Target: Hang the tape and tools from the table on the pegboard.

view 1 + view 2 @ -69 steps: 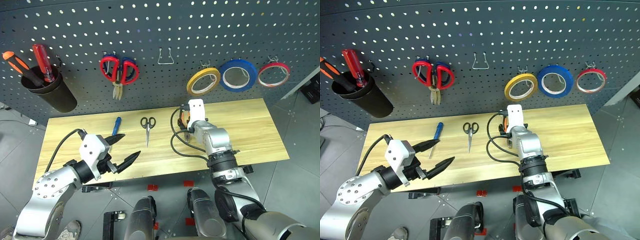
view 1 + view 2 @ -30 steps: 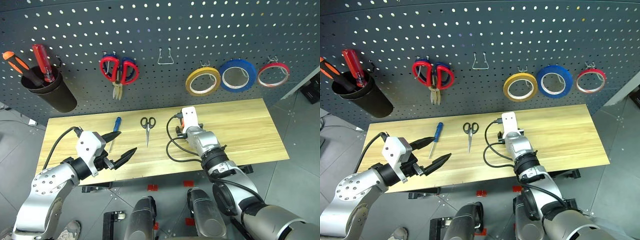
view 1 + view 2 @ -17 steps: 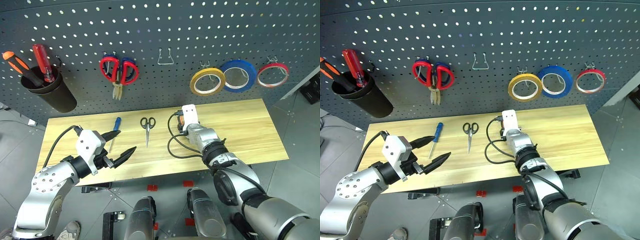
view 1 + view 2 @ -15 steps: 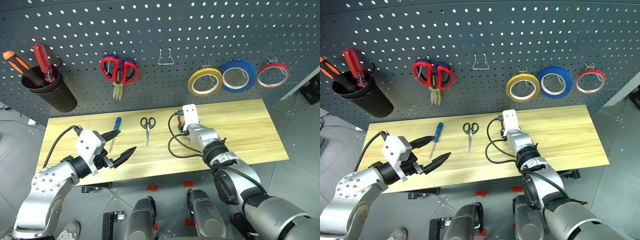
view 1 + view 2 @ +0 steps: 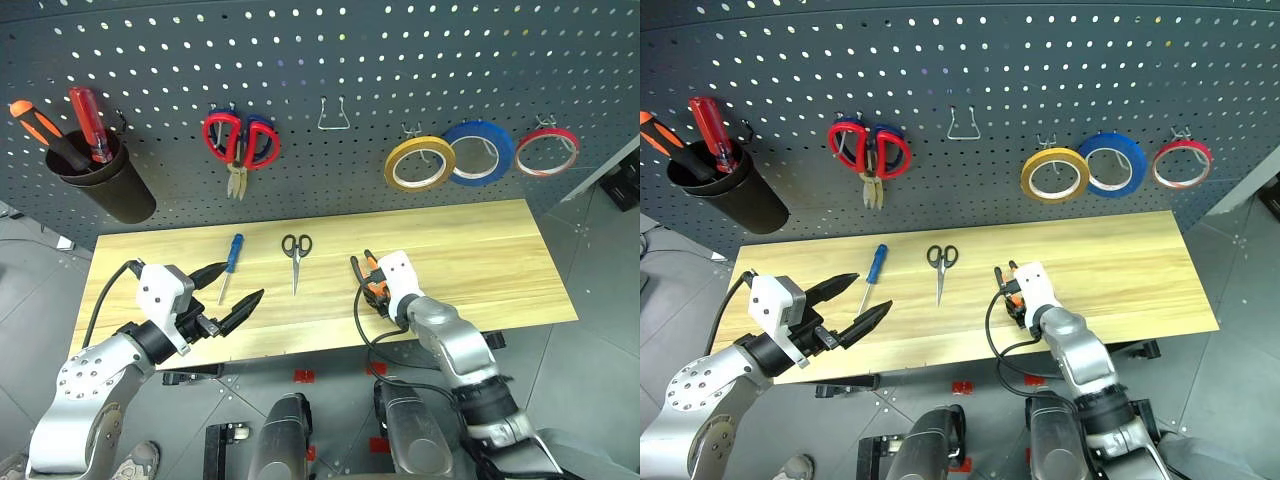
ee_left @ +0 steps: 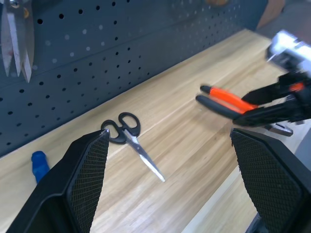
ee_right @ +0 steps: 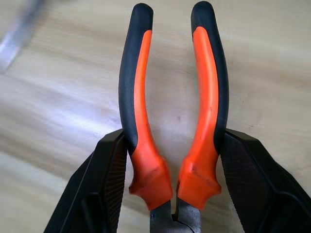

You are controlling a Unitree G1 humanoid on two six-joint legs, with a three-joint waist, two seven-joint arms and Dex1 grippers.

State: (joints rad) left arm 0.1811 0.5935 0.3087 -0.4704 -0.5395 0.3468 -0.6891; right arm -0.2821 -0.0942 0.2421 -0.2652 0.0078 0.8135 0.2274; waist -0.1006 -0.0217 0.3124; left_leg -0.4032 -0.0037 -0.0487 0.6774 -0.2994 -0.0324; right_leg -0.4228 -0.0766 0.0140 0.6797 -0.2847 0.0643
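On the far left of the pegboard a black cup holds two screwdrivers that are no part of the job, and the red-handled scissors hang a little to the right of it. Below them, on the left part of the table, the blue-handled screwdriver lies untouched, and just right of it the black-handled scissors lie with their blades pointing toward the near edge; both are left to hang.

The left gripper hovers over the near left edge of the table, its two black fingers spread wide with nothing between them, pointing roughly level toward the middle of the table (a waiting pose, by the look of it).

Right of centre, the right gripper is clamped on the pliers: its fingers press the orange-and-black handles from both sides near the joint, and the handles stick out ahead of the fingers. The forearm reaches in from the near edge, angled somewhat downward, and the pliers look raised just off the wood, though I cannot tell for certain.

Above it an empty wire hook looks a likely place for a tool. Farther right the tape already hangs on its hook, beside the blue roll and the red roll. So one item of four seems done.
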